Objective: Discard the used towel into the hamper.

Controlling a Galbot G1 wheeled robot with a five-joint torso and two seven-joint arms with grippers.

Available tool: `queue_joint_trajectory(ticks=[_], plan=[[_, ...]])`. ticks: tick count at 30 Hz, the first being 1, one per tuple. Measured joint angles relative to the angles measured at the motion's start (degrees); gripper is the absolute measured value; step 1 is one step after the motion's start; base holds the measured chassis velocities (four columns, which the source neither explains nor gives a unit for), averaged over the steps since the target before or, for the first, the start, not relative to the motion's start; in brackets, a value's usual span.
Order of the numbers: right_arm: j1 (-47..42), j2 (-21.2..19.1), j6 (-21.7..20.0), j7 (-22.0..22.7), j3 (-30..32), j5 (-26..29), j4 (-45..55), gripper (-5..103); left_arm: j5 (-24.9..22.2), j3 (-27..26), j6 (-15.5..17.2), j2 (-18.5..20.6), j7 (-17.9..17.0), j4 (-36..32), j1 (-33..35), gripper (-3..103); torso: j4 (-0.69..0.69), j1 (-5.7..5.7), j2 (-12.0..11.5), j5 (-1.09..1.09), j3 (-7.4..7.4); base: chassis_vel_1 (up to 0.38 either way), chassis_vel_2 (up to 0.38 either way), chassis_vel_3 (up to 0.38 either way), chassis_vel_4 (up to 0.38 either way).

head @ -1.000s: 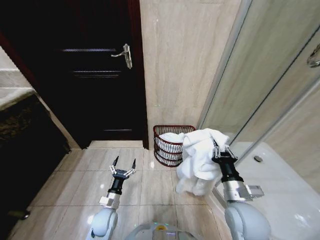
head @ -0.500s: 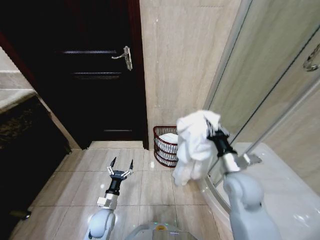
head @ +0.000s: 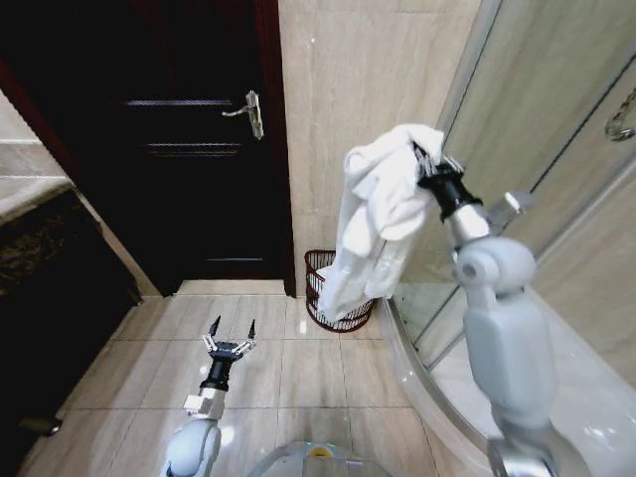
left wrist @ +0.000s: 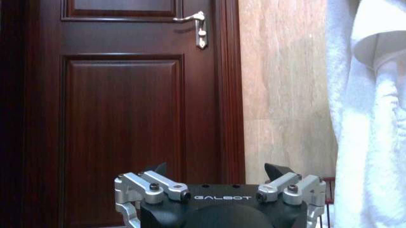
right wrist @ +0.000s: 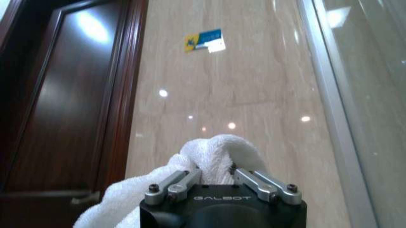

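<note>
**Q:** While the right arm is raised high before the beige marble-tiled wall [head: 368, 89], what does the right gripper [head: 425, 164] hold?

**A:** Its jaws are clamped on the top of a white, crumpled terry towel [head: 373, 224]. The cloth hangs in long folds from the grip, its lowest corner dangling in front of the small round dark reddish-brown wire hamper [head: 320, 288]. In the right wrist view the right gripper [right wrist: 214, 172] pinches a bunched fold of the towel [right wrist: 219, 149] between its fingers.

**Q:** Where does the hamper stand?

**A:** On the pale tiled floor [head: 268, 378], against the wall, between the dark brown panelled wooden door [head: 189, 159] and the glass shower screen [head: 527, 129]. The hanging towel covers much of its right side; what lies inside cannot be told.

**Q:** And the left arm?

**A:** The left gripper [head: 230, 336] is low over the floor tiles, well apart from the hamper, its black-tipped fingers spread wide and holding nothing. In the left wrist view the left gripper [left wrist: 217, 170] faces the door [left wrist: 127, 118], with the towel [left wrist: 371, 123] hanging at the frame's edge
</note>
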Motion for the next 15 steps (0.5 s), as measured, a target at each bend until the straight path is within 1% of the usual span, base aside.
queue_joint_trajectory(ticks=[1, 3, 4, 7, 9, 10, 12, 15], plan=[[0.0, 0.0, 0.0, 0.0, 0.0, 0.0, 0.0, 9, 0.0, 0.0, 0.0, 0.0, 0.0, 0.0, 0.0, 100, 0.0, 0.0, 0.0, 0.0, 0.0, 0.0, 0.0, 0.0, 0.0], [5.5, -0.6, -0.5, 0.6, -2.3, 1.2, -2.7, 9, 0.0, 0.4, 0.6, -0.2, -0.2, -0.7, -0.2, 100, 0.0, -0.02, 0.0, 0.01, -0.03, 0.0, 0.0, 0.0, 0.0], [5.5, -0.6, -0.5, 0.6, -2.3, 1.2, -2.7, 9, 0.0, 0.4, 0.6, -0.2, -0.2, -0.7, -0.2, 100, 0.0, -0.02, 0.0, 0.01, -0.03, 0.0, 0.0, 0.0, 0.0], [12.5, -2.0, -0.6, 1.0, -4.9, 2.2, -6.9, 9, 0.1, 0.7, 1.1, -0.2, -0.3, -0.9, -0.8, 100, 0.0, -0.03, -0.1, 0.0, -0.04, 0.0, 0.0, 0.0, 0.0], [14.2, -2.6, -0.6, 1.0, -5.6, 2.5, -8.0, 9, 0.1, 0.8, 1.1, -0.3, -0.3, -0.9, -1.0, 100, 0.0, -0.03, -0.1, 0.0, -0.05, 0.0, 0.0, 0.0, 0.0], [17.5, -3.5, -0.5, 1.0, -6.9, 3.5, -10.0, 9, 0.1, 0.9, 1.2, -0.4, -0.3, -0.9, -1.1, 100, -0.01, -0.04, -0.1, 0.01, -0.06, 0.0, 0.0, 0.0, 0.0], [18.6, -3.7, -0.4, 1.0, -7.4, 3.8, -10.6, 9, 0.1, 1.0, 1.2, -0.4, -0.3, -0.8, -1.1, 100, -0.01, -0.04, -0.1, 0.01, -0.06, 0.0, 0.0, 0.0, 0.0], [26.5, -4.1, -0.7, 1.5, -10.1, 6.1, -14.2, 9, 0.0, 0.9, 1.1, -0.3, -0.2, -0.5, -1.1, 100, -0.01, -0.05, -0.1, 0.01, -0.08, 0.0, 0.0, 0.0, 0.0]])
